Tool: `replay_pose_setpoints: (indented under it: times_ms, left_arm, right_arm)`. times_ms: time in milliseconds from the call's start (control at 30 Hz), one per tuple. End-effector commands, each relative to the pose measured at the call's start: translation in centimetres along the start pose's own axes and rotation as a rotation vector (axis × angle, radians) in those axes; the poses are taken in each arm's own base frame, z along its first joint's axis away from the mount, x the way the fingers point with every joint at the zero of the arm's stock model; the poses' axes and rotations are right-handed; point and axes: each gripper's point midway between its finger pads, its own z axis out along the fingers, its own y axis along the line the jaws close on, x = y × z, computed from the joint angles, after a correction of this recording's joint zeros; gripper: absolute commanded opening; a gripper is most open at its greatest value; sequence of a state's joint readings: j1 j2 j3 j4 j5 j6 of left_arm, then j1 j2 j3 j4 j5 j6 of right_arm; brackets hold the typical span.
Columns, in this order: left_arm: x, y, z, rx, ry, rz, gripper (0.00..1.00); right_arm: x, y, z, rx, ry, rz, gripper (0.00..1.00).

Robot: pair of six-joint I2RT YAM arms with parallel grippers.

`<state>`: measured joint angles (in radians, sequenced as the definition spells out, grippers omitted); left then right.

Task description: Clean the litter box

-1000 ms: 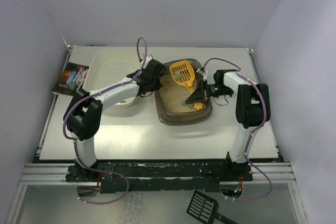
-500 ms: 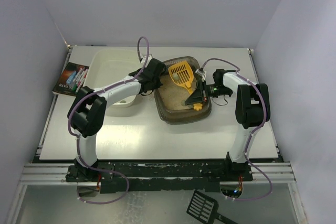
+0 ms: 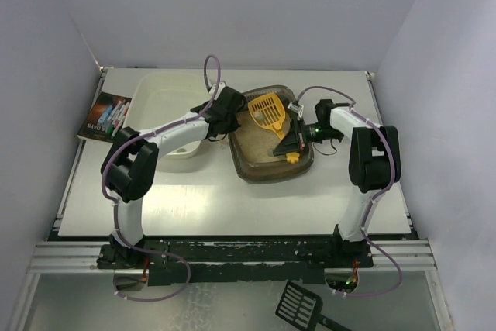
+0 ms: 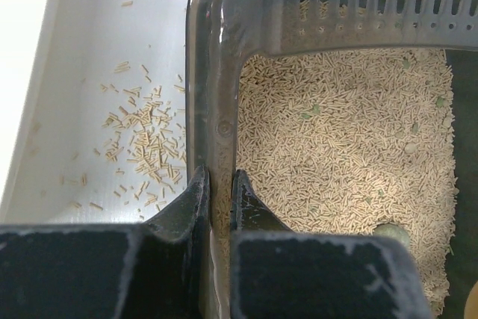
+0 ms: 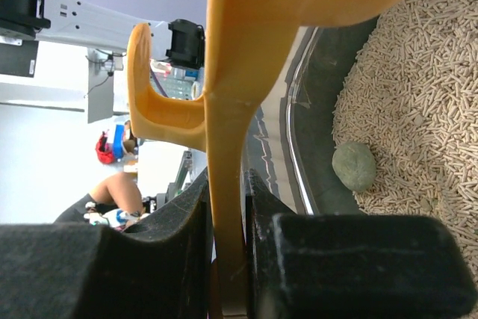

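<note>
Lying on the table (image 3: 232, 207) well to the left of the litter box (image 3: 263, 177) is a dark printed booklet (image 3: 105, 116), flat near the table's left edge. Between it and the litter box stands a white tub (image 3: 159, 102), its right wall just beside the litter box's left wall. The left wrist view shows a scatter of loose pellets (image 4: 142, 147) on the pale table next to that wall.

The left hand (image 3: 223, 118) reaches across the tub's right side to the litter box. Its fingers are pinching the box's dark left wall (image 4: 216, 72), one finger outside and one inside, pressed against the plastic.

The litter box sits at the middle of the table, slightly skewed, holding beige pellet litter (image 4: 343, 162) flecked with small grey-green bits. A yellow scoop (image 3: 267, 110) lies over the far half of the box, its slotted head toward the far rim and its handle running toward the box's right near corner. A grey-green lump (image 5: 353, 167) rests on the litter beside the box's inner right wall.

The right hand (image 3: 298, 139) is at the right rim of the litter box, fingers squeezed tight on the scoop's flat yellow handle (image 5: 228, 110).

On the near side of the litter box, off the table and past the arm bases, a black scoop (image 3: 298, 304) lies on the metal floor.
</note>
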<state>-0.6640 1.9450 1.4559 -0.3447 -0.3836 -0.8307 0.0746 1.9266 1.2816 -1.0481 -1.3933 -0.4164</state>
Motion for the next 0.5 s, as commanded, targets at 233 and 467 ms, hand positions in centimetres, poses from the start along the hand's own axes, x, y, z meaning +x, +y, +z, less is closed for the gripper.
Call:
replay_pose_setpoints:
  times_ms: [233, 467]
  left_arm:
    - [-4.0, 5.5, 1.0, -0.186, -0.095, 0.065, 0.12]
    - [-3.7, 4.8, 0.6, -0.175, -0.114, 0.098, 0.12]
  right_arm:
    - [1.2, 3.4, -1.9, 0.165, -0.038, 0.02, 0.0]
    - [2.2, 4.1, -1.7, 0.152, -0.071, 0.027, 0.0]
